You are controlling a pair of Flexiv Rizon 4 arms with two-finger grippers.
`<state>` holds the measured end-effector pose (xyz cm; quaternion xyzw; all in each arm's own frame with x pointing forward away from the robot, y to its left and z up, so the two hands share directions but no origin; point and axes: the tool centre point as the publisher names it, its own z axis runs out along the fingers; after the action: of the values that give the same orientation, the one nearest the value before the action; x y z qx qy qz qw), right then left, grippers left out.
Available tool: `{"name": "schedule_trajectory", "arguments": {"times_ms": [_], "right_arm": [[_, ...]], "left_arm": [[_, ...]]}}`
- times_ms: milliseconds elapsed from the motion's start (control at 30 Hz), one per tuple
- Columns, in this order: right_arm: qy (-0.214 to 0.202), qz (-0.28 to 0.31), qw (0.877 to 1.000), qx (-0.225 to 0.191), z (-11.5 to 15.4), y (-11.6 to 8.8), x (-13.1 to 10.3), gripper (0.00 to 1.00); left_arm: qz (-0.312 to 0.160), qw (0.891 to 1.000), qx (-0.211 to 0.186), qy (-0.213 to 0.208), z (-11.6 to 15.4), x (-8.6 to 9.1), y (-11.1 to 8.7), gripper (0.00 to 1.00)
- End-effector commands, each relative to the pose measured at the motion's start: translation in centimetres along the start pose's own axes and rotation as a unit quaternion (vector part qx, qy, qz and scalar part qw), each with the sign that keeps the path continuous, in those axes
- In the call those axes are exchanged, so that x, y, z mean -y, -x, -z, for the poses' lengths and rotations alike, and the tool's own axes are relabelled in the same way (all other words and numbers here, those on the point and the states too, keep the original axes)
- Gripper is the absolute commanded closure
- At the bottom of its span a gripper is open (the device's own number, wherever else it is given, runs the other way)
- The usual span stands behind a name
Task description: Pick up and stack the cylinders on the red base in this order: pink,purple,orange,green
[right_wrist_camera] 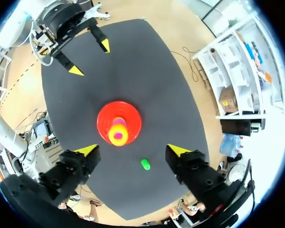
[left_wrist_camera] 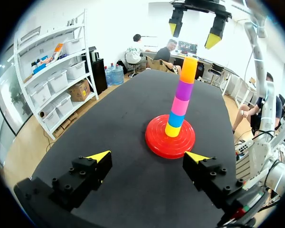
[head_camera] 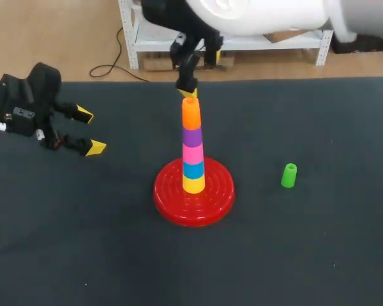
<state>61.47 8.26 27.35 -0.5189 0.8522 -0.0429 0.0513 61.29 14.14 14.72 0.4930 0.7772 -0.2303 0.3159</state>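
Note:
On the red base (head_camera: 169,197) stands a tower of cylinders: yellow, blue, pink (head_camera: 193,153), purple (head_camera: 191,136) and orange (head_camera: 191,113) on top. The green cylinder (head_camera: 289,175) stands upright on the table, to the right of the base. My right gripper (head_camera: 202,76) hangs open directly above the orange cylinder, holding nothing. In the right wrist view its fingers straddle the tower (right_wrist_camera: 118,134) from high above, with the green cylinder (right_wrist_camera: 145,164) beside it. My left gripper (head_camera: 89,131) is open and empty over the table's left side, pointing at the tower (left_wrist_camera: 188,69).
The table is a dark mat (head_camera: 83,242), bare around the base except for the green cylinder. My right arm's white body crosses the far edge above the tower.

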Motion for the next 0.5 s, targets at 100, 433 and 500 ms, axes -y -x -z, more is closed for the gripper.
{"name": "schedule_trajectory", "arguments": {"times_ms": [100, 433, 500], "right_arm": [[-0.011, -0.029, 0.999, 0.011, -0.3, -4.4, 1.2, 0.0], [-0.002, -0.084, 0.996, -0.026, -4.1, -10.7, 3.0, 0.0], [0.001, -0.087, 0.996, -0.031, -5.0, -11.4, 2.9, 0.0]], "left_arm": [[0.001, 1.0, -0.003, -0.001, -0.1, -0.1, 0.1, 0.0], [0.001, 1.0, -0.003, -0.001, -0.1, -0.1, 0.1, 0.0], [0.001, 1.0, -0.003, -0.001, -0.1, -0.1, 0.1, 0.0]]}}
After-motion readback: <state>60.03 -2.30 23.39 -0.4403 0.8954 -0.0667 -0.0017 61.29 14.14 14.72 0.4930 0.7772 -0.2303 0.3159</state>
